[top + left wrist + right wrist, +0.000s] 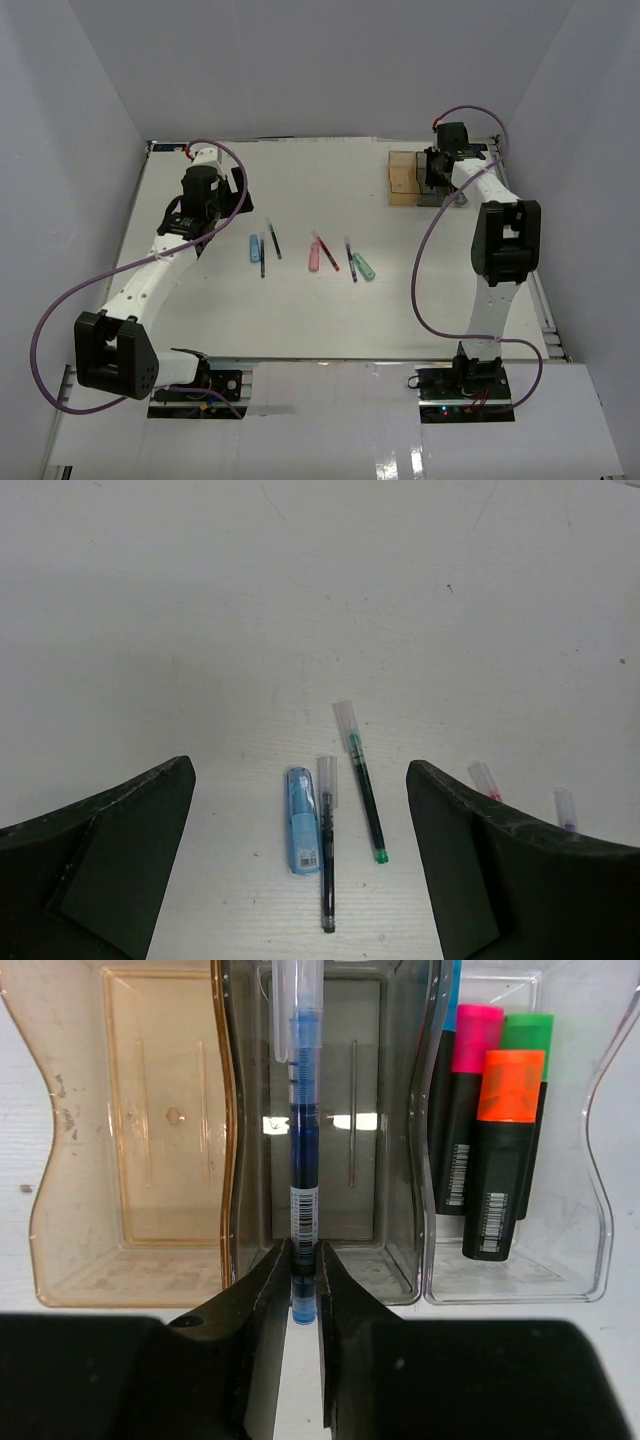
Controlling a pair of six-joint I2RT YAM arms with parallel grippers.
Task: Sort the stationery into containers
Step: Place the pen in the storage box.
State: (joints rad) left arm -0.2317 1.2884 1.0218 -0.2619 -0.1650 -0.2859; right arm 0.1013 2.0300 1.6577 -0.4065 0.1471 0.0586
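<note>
My right tool is clamped on the lower end of a thin blue pen with a clear cap. The pen's cap points to 12 o'clock over the smoky grey see-through plastic bin, the middle of three joined bins. I can't tell whether the pen touches the bin floor. The amber-brown see-through bin sits at 9 o'clock of the grey one. The clear bin at 3 o'clock holds black highlighters with an orange cap, a pink cap and a green cap. My left tool is wide open, gripping nothing, over the white tabletop. Between its fingers lie a short pastel blue stick, a thin dark pen with a clear cap touching the stick at 3 o'clock, and a thin green-tipped pen just beside that. In the top view, a pastel pink stick and a mint stick lie mid-tabletop, with more thin pens beside them. The bins are towards 1 o'clock.
</note>
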